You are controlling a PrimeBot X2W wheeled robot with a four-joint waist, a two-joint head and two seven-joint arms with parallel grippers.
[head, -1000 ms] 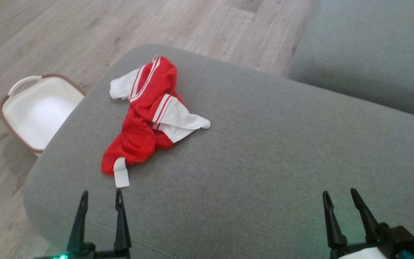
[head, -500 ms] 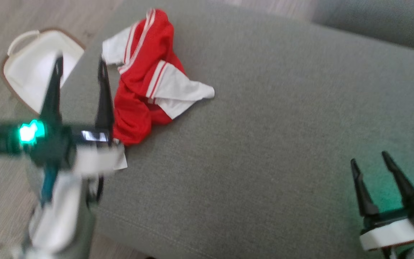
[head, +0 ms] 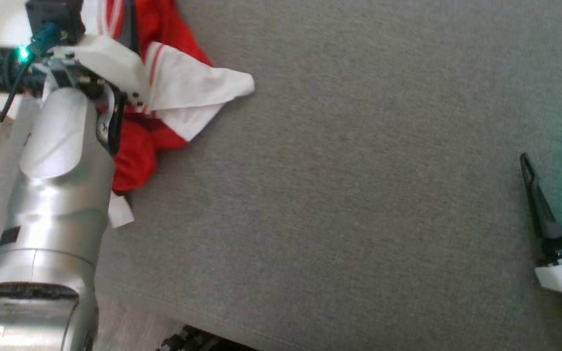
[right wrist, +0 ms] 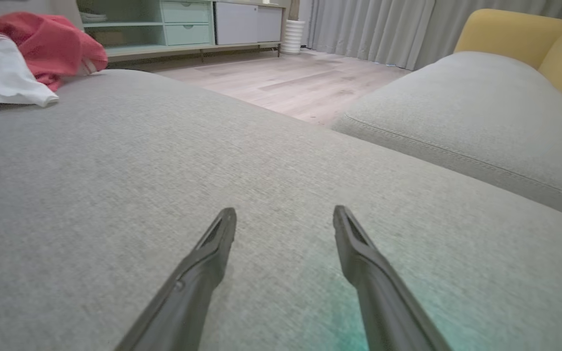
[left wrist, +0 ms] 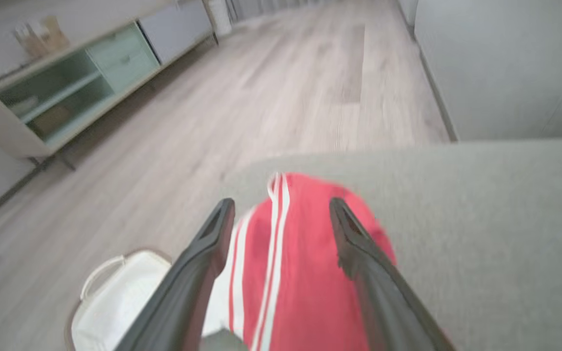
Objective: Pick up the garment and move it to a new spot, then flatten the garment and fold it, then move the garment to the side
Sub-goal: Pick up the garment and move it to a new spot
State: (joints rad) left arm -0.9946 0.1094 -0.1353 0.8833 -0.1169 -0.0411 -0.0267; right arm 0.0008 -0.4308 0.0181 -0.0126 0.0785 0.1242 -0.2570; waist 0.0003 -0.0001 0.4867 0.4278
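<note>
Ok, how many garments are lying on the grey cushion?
1. A crumpled red-and-white garment lies near the cushion's left edge, with the left tool open over it. The left arm hides part of it, so anything beneath cannot be ruled out.

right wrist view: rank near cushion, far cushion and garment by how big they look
near cushion
far cushion
garment, cut off at the edge
nearness to the camera swells the first

A grey cushion (head: pixel 359 195) spreads wide, a second cushion (right wrist: pixel 456 117) lies across a strip of pale wood floor (left wrist: pixel 261 107) — a white basket (left wrist: pixel 115 312) stands on that floor beside the first — with a low cabinet (left wrist: pixel 66 92), curtains (right wrist: pixel 359 29) and a yellow chair (right wrist: pixel 515 34) beyond.
</note>
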